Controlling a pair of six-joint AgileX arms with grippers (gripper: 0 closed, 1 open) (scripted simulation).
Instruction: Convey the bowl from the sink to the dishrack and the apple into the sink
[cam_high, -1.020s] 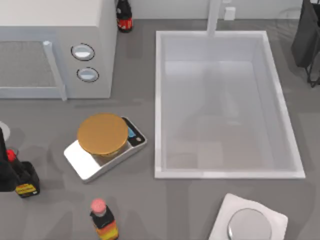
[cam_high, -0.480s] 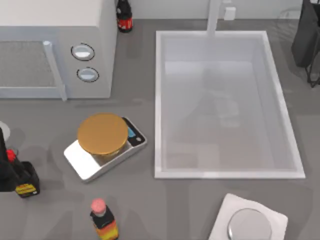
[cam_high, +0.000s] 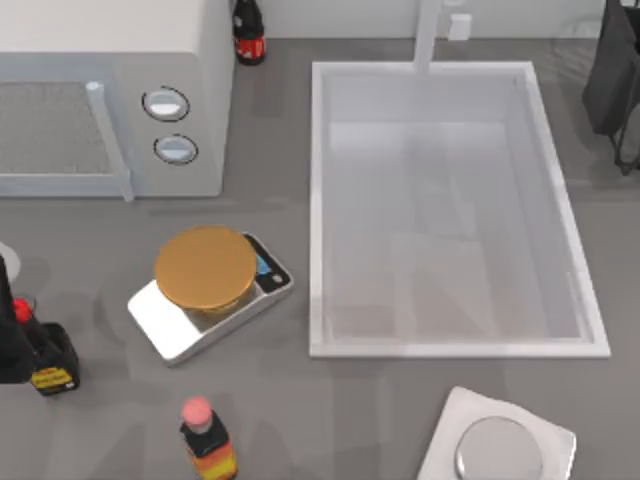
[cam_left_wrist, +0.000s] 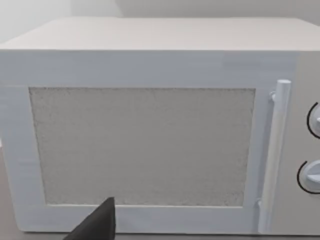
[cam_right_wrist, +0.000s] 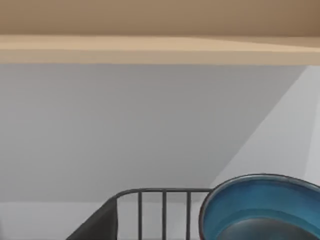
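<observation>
Bowl (cam_right_wrist: 257, 207): at rack (cam_right_wrist: 150, 210) (claw grip: cannot tell). Sink (cam_high: 455, 340): bare. Risk: bowl tips off rack if released off-centre.

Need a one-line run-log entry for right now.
sink: nothing inside | bowl: at dishrack, right wrist view | left gripper: table's left edge, by bottle | microwave: door shut

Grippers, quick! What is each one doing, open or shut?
Left gripper: cannot be told; a dark finger tip shows before the white boxy microwave.
Right gripper: cannot be told; its wrist camera faces the round glossy blue bowl at the dark wire dishrack.
</observation>
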